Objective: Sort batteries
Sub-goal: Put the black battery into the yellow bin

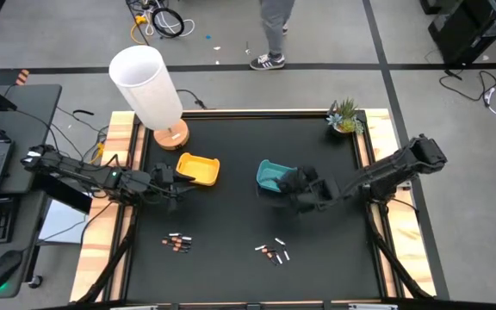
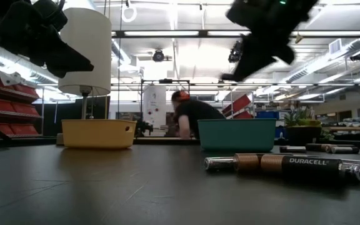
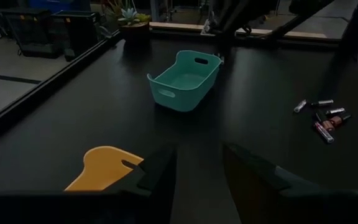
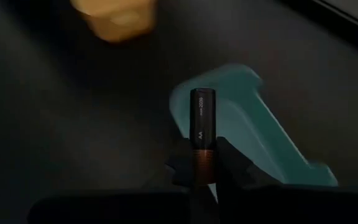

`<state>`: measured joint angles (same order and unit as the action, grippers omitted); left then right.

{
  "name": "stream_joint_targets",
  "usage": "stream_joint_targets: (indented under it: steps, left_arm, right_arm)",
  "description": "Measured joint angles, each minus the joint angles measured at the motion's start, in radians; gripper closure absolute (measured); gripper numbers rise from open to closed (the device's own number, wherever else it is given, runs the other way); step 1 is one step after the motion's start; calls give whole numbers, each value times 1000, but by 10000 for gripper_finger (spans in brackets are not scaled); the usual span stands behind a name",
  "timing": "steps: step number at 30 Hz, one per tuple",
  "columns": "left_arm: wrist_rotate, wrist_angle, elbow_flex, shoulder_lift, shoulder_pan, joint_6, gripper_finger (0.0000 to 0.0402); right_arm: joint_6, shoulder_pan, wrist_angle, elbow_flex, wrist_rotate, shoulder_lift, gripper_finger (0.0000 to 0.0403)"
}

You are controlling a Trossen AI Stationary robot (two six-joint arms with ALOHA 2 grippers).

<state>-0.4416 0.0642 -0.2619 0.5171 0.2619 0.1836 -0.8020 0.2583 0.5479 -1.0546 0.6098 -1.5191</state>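
A dark battery (image 4: 202, 121) is clamped in the right end effector (image 4: 202, 163) above the teal tray's (image 1: 269, 176) edge. The left end effector (image 3: 197, 165), fingers apart, is held beside the yellow tray (image 1: 198, 169). Open table (image 1: 231, 220) is left between both.

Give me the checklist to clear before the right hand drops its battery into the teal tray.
1. Right hand shut on the AA battery: ok.
2. Battery above the teal tray: ok.
3. Teal tray upright and apparently empty in the left wrist view: ok.
4. Left hand open, holding nothing, near the yellow tray: ok.
5. Loose batteries still to sort: not ok.
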Motion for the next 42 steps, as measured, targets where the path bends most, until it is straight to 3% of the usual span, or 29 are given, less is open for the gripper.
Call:
stream_joint_targets:
  steps: [7, 15, 22, 34, 37, 42]
  left_arm:
    - [-44, -29, 0, 0, 0, -23, 257]
    - [-74, 17, 0, 0, 3, 72, 257]
    - [-110, -4, 0, -2, 23, 126, 257]
    - [-388, 165, -35, -114, 240, 182, 266]
    - [-404, 213, -36, -129, 271, 216, 266]
    - [-347, 237, -37, -123, 284, 267, 266]
  right_arm:
    - [392, -188, -487, -2, -326, -16, 377]
    - [535, -341, -759, -34, -549, -130, 377]
    - [627, -381, -672, -293, -689, -350, 377]
    - [746, -413, -395, -732, -712, -651, 370]
    - [760, -431, -370, -795, -733, -716, 346]
    - [749, -446, -323, -837, -809, -778, 269]
